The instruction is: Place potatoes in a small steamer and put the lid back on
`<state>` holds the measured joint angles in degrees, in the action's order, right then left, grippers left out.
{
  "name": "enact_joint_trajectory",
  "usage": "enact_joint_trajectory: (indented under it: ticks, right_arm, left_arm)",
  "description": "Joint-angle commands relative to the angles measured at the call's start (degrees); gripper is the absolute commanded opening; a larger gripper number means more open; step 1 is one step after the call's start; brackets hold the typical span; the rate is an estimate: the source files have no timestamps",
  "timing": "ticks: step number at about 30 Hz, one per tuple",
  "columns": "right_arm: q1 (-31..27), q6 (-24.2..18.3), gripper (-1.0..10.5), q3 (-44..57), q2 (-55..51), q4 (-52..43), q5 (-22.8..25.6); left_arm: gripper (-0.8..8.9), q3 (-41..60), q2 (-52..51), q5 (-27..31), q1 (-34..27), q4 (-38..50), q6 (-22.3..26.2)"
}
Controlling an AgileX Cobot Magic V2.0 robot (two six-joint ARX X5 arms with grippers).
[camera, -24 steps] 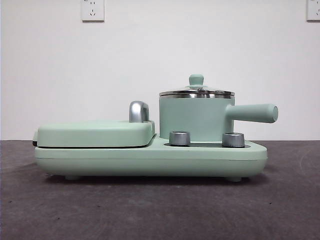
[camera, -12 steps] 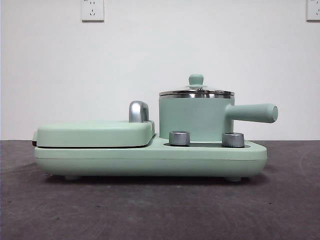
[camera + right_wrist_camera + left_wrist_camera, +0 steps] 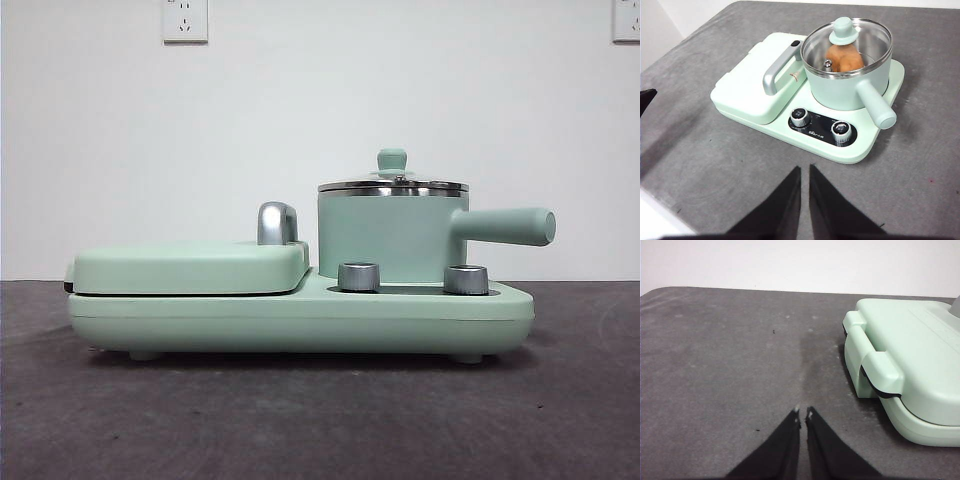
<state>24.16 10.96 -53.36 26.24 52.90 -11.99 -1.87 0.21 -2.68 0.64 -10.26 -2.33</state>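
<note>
- Landmark: the mint-green cooker base (image 3: 300, 318) stands on the grey table (image 3: 300, 420). All positions below are relative to this base.
- Left gripper (image 3: 802, 412): positioned off the griddle end of the base, above bare table. The jaws are pressed nearly together and hold nothing.
- Griddle cover (image 3: 190, 265): flat, mint-green, closed over the left half of the base. Its chrome handle (image 3: 277, 222) rises at the edge nearest the pot.
- Control knobs (image 3: 800, 116): two steel knobs sit on the front of the base, directly below the pot.
- Small steamer (image 3: 392, 235): upright on the right half of the base, with the stubby side handle (image 3: 505, 226) pointing outward beyond the base's right end.
- Potato (image 3: 844, 58): orange-brown, lying inside the steamer, visible through the glass in the right wrist view.
- Lid (image 3: 849, 45): seated level on the steamer's steel rim, green knob (image 3: 392, 160) on top.
- Right gripper (image 3: 805, 170): well clear of the base on the knob side, above bare table. The jaws are drawn almost together and empty.
- Task status, as judged: potato loaded and lid replaced; both steps appear complete, with nothing evidently remaining.
</note>
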Motion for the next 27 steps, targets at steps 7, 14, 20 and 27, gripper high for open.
enact_joint_trajectory:
  ticks: [7, 14, 20, 27]
  right_arm:
    - [-10.8, -1.14, 0.2, 4.04, -1.88, -4.33, 3.85]
    - [-21.53, -10.56, 0.2, 20.11, -9.22, -23.78, 6.25]
    - [-24.85, -11.87, 0.2, 36.09, -16.76, -38.14, 6.51]
    - [-25.7, -11.82, 0.2, 47.8, -22.12, -43.78, 6.4]
  left_arm:
    - [0.25, 1.14, -0.02, 0.2, 0.02, -0.24, 0.77]
    - [0.25, 1.14, -0.02, 0.2, 0.02, -0.26, 0.77]
    - [0.25, 1.14, -0.02, 0.2, 0.02, -0.26, 0.77]
    - [0.25, 1.14, -0.02, 0.2, 0.02, -0.26, 0.77]
